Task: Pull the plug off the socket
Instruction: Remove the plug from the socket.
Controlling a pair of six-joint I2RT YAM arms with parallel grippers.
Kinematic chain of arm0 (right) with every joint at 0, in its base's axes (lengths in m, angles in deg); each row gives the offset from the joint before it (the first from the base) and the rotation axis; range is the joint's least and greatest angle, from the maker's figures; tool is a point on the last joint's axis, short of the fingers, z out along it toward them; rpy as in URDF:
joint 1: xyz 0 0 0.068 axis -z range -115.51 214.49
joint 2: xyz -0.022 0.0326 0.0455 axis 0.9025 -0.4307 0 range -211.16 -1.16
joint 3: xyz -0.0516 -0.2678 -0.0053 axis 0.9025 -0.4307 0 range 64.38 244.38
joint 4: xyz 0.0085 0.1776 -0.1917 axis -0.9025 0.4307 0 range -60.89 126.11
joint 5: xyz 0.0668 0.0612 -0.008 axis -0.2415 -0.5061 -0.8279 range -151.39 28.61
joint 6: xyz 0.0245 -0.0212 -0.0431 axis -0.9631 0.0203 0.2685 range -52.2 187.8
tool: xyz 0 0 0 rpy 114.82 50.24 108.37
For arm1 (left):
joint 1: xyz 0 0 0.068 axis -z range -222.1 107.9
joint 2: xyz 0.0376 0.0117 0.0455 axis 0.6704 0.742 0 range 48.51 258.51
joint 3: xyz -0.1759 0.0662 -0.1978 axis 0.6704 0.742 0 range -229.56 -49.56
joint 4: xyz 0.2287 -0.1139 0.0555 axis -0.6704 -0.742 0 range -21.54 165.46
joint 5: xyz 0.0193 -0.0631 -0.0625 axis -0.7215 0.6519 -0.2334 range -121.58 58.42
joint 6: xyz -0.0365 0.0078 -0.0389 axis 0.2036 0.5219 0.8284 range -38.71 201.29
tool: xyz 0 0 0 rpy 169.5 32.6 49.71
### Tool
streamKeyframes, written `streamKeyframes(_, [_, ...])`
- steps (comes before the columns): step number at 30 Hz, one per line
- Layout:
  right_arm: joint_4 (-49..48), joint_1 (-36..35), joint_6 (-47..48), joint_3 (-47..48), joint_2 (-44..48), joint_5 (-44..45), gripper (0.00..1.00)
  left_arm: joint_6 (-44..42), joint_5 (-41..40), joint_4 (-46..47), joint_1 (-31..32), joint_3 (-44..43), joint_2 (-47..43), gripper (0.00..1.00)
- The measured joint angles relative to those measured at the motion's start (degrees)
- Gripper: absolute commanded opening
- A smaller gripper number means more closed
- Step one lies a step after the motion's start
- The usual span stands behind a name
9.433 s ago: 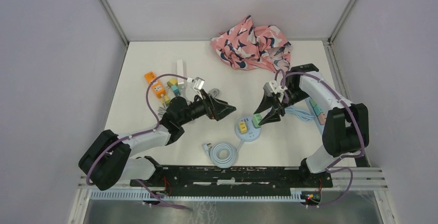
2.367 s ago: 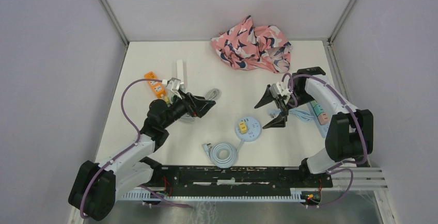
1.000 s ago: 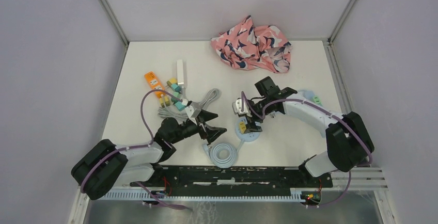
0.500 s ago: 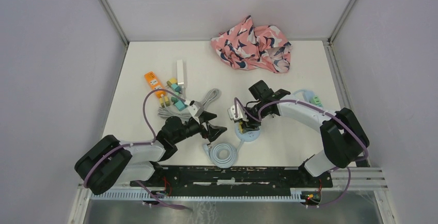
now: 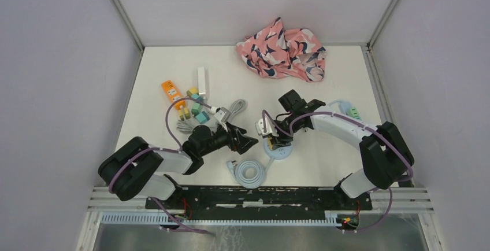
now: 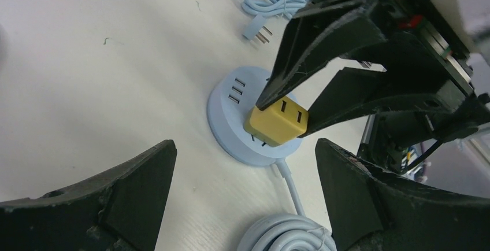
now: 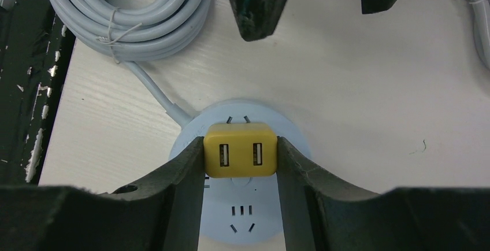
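A yellow two-port USB plug [image 7: 240, 150] sits on a round pale blue socket [image 7: 242, 219] near the table's middle [image 5: 278, 151]. My right gripper [image 7: 240, 158] is shut on the plug, one finger pressed on each side. The left wrist view shows the plug [image 6: 277, 125] on the socket [image 6: 231, 121] between those fingers. I cannot tell whether its prongs are still in. My left gripper [image 6: 245, 199] is open and empty, low over the table just left of the socket [image 5: 247, 143].
The socket's pale blue cable lies coiled [image 5: 249, 172] in front of it. A pink patterned cloth [image 5: 283, 51] is at the back. An orange power strip [image 5: 171, 91], small coloured plugs [image 5: 195, 109] and a grey cable bundle [image 5: 228, 112] lie to the left. A pale blue cable [image 5: 341, 107] lies right.
My left gripper has come down near the socket, still open. My right gripper has stayed on the yellow plug at the socket.
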Motion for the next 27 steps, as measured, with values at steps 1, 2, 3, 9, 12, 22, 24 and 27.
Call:
streamKeyframes(1, [0.3,0.2,-0.1,0.0,0.3,0.0,0.0,1.3,0.0,0.0,-0.2,-0.3,0.7,0.96])
streamKeyframes(2, [0.6,0.4,-0.2,0.0,0.7,-0.1,0.0,3.1,0.0,0.0,-0.5,-0.9,1.6,0.95])
streamKeyframes(3, [1.0,0.8,-0.3,0.0,1.4,-0.5,0.0,4.9,0.1,0.0,-0.8,-1.6,2.4,0.95])
streamKeyframes(9, [1.8,4.3,0.4,-0.6,7.0,-4.4,0.0,16.7,3.3,0.9,-3.8,-6.6,8.5,0.94])
streamKeyframes(12, [2.1,5.5,2.6,-1.4,8.9,-5.9,0.0,21.6,5.3,2.2,-4.6,-7.8,11.1,0.94])
streamKeyframes(22, [5.4,6.0,10.7,-2.3,9.1,-8.5,0.0,26.9,10.3,2.0,-4.4,-12.7,16.6,0.91])
streamKeyframes(24, [5.8,6.0,12.0,-2.3,9.1,-9.2,0.0,27.4,11.0,1.5,-4.0,-13.8,18.2,0.89])
streamKeyframes(27, [6.5,6.0,14.3,-2.3,9.2,-10.1,0.0,27.9,12.3,0.3,-3.0,-15.8,20.7,0.84])
